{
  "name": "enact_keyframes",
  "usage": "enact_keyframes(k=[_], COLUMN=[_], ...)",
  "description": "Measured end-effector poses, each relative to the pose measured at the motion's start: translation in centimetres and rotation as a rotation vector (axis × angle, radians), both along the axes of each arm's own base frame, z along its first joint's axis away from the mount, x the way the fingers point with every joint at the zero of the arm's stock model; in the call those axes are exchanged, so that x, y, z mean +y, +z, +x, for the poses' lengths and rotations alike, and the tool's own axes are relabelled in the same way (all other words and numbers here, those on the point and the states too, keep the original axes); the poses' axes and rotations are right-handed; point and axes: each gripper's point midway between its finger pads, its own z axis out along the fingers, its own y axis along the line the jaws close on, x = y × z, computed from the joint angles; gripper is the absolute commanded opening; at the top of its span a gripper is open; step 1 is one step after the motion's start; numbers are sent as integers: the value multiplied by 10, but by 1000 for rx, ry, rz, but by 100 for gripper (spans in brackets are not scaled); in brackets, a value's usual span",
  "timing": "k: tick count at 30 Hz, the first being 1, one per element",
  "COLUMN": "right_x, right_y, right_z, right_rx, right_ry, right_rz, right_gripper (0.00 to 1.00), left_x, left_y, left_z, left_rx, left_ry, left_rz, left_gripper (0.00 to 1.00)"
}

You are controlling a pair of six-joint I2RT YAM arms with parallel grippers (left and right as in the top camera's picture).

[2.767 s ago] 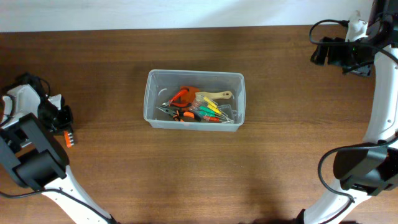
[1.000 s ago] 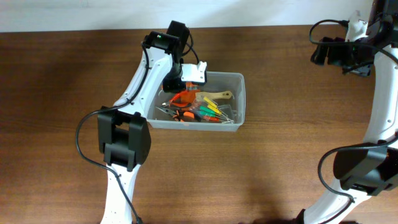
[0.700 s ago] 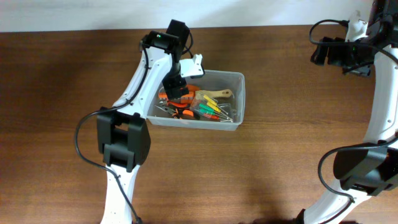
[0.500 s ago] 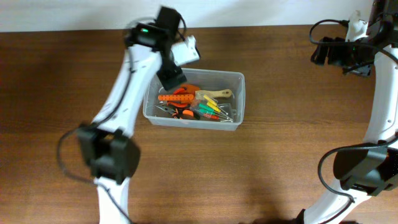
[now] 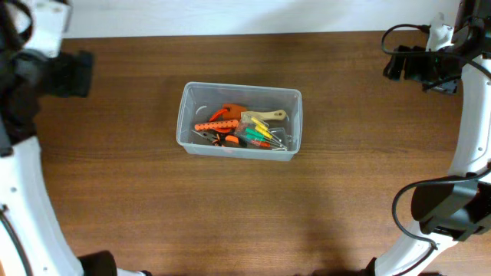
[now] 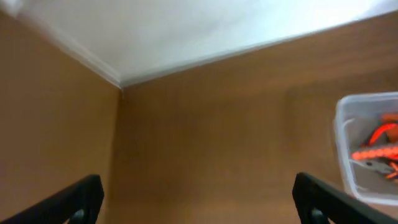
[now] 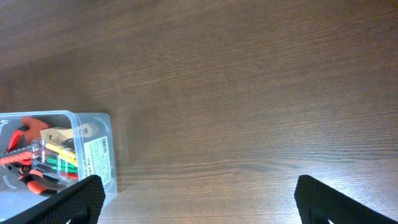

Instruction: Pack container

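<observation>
The container, a clear plastic tub, stands mid-table. In it lie an orange toothed tool, orange-handled pliers, a wooden-handled tool and a packet of coloured screwdrivers. My left gripper hangs high at the far left back, well away from the tub; its wrist view shows the left gripper open and empty, with the container at the right edge. My right gripper is at the far right back; the right gripper is open and empty over bare wood, the container at lower left.
The wooden table ends at a pale wall along the back. In the left wrist view the table's back left corner shows. Right arm cables loop at the back right.
My left gripper opened over the tub, left the orange toothed tool inside, then swung up and away to the far left. The right arm has not moved.
</observation>
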Motion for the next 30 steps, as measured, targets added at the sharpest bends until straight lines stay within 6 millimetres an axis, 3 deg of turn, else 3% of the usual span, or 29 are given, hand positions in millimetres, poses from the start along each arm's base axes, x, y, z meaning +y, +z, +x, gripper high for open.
enact_keyframes(k=[2,6,16,20,23,26,30], right_x=[0,0,11,52,104,158,196], right_y=[0,0,1,18,52,98,149], right_z=[0,0,1,-2,-16,-46,-97], right_rx=[0,0,-3,-40,-125,-247,-394], right_ry=[0,-1,24,116,234,368,485], right_rz=[0,0,-2,-10,-20,-20,-6], right_gripper=[99,99,99,99,98,99,98], left_x=[21,44,47,47,47,47,47], left_y=[-21,-43,-43,-43,-43,-43,-43], left_z=[-3,0,-2,-2,-2,-2,-2], left_rx=[58,103,94,93,94,95,95], left_ry=[97,199,230,233,234,234,234], left_rz=[-62,-123,-147,-150,-151,-151,-151], left_gripper=[99,99,99,99,99,99,99])
